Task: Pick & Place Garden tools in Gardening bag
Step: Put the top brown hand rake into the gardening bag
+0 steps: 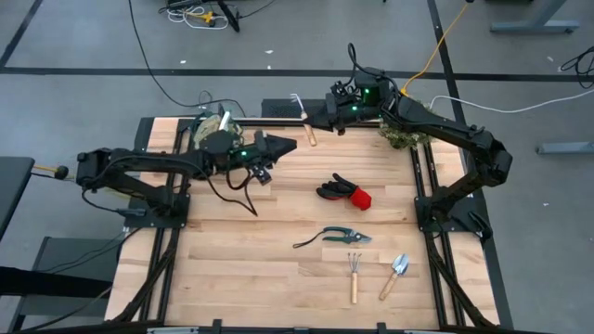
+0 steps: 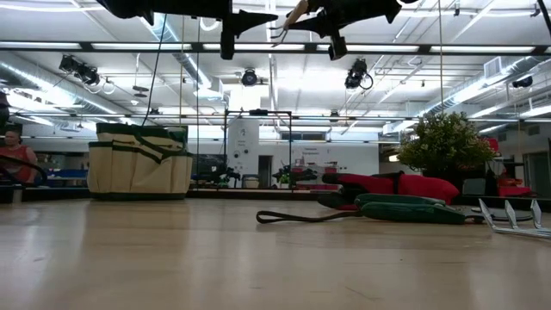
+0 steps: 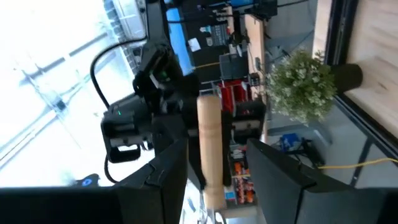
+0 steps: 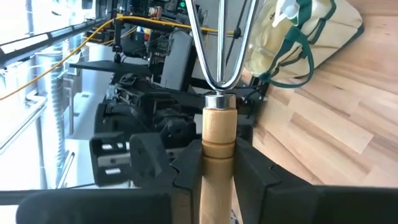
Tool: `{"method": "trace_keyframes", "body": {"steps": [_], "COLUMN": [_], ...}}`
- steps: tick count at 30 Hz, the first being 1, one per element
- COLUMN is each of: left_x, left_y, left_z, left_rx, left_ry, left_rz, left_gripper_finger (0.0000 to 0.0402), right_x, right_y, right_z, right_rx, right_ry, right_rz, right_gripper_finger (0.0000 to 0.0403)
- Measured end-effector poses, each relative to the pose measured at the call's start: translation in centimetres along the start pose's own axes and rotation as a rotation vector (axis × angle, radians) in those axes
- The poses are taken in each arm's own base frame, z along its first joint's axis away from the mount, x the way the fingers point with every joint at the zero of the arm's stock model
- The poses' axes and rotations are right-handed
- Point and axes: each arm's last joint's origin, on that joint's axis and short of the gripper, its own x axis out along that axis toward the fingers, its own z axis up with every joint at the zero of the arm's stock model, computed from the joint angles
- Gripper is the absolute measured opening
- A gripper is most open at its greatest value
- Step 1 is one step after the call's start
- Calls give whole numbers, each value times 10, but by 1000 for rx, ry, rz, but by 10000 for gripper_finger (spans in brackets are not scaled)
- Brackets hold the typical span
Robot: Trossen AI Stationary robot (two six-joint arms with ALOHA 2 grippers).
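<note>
Nearest the front edge of the surface, a wooden-handled rake and a silver trowel are seen lying side by side, apart from each other. Just behind them the green-handled pruning shears are laid flat, a dark strap trailing toward the left arm's side. Farther back, the black-and-red gloves are piled together near the middle. Beyond these, well above the boards, a wooden-handled fork is gripped by the right gripper; its fingers are pressed tight on either side of the handle, with the metal tines pointing away from the wrist. The left gripper is held at the same height, facing the right one, and its fingers are partly open with the end of the fork's handle standing between them, untouched as far as can be told. At the far left the gardening bag is set upright, a spray bottle showing in it. At the far right corner a bushy green plant is placed.
</note>
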Motion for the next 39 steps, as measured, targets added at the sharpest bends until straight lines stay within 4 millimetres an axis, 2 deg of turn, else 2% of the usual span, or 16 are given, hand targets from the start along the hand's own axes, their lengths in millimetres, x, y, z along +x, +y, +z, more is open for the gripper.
{"method": "trace_keyframes", "body": {"steps": [7,13,18,29,39], "left_x": [7,18,27,25,25], "left_y": [-3,6,6,4,3], "left_z": [6,5,7,19,20], "left_rx": [-4,24,26,-11,26], "left_ry": [10,23,30,30,56], "left_rz": [34,60,52,3,-15], "left_gripper_finger": [172,172,172,172,172], "right_x": [1,7,10,10,11], "right_y": [-1,-1,0,2,3], "right_z": [-3,-8,-10,-10,-11], "right_rx": [2,9,6,-5,-9], "right_ry": [14,31,30,41,54], "right_rz": [-15,-20,-17,4,14], "right_gripper_finger": [71,71,71,71,71]}}
